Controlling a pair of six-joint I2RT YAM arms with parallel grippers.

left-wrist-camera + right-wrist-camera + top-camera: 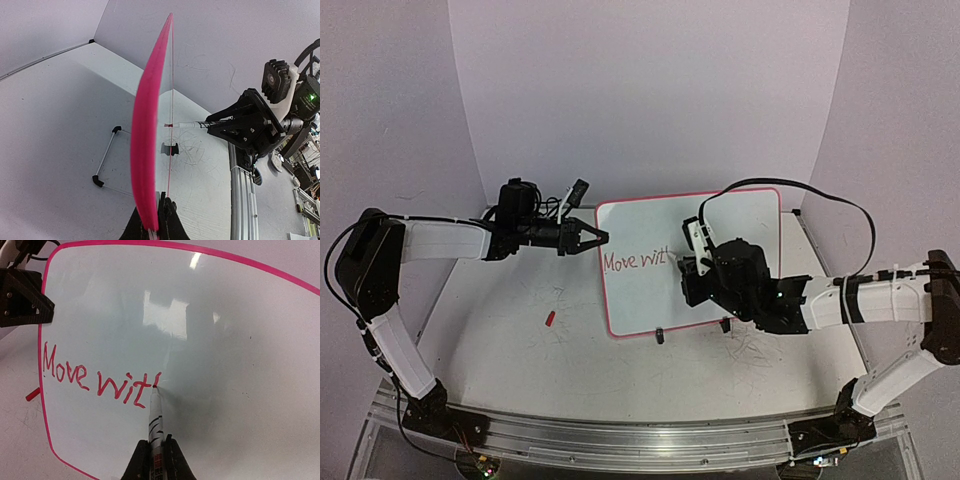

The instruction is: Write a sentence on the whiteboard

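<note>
Pale lilac walls curve round a scuffed white worktop (520,350). The whiteboard (640,225) stands tilted back at the middle of the worktop, nearer the far edge than the near one, propped on its two black clip feet (659,336).

I have the left gripper (600,237) clenched on the board's left edge, with the red rim pinched between the fingers in the left wrist view. The right gripper (156,462) grasps the marker (155,415) by its barrel.

The sentence (95,377) runs along the left half of the panel, just below the left gripper's hold. It reads "Move wit", then a short stroke where the marker tip touches the surface. I judge the task partway done, in the middle of a word.

I expect the board to be light and stiff, but glossy and slippery. On such small feet it would likely slide or tip under pen pressure. The rim is the place to hold it, opposite the writing side, and I would press lightly.

A small red piece (550,319), perhaps the marker's cap, lies on the worktop well left of the board.
</note>
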